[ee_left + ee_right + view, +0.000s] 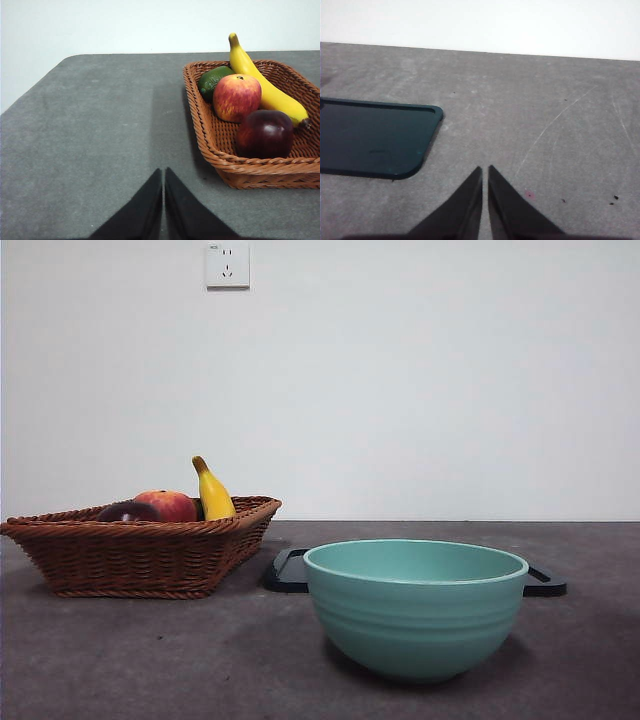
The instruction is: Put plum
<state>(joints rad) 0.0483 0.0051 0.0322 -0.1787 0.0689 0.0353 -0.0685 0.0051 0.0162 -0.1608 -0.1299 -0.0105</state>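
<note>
Open table around both arms; the crowd is inside the basket.

I see bare grey table ahead of my left gripper, its 2 jaws closed, with the wicker basket just off to one side. Its rim walls in the plum, which touches the red-orange fruit and the banana; above them it is open. My right gripper, jaws together, faces clear table beside the dark tray. The teal bowl stands open-topped in front.
</note>
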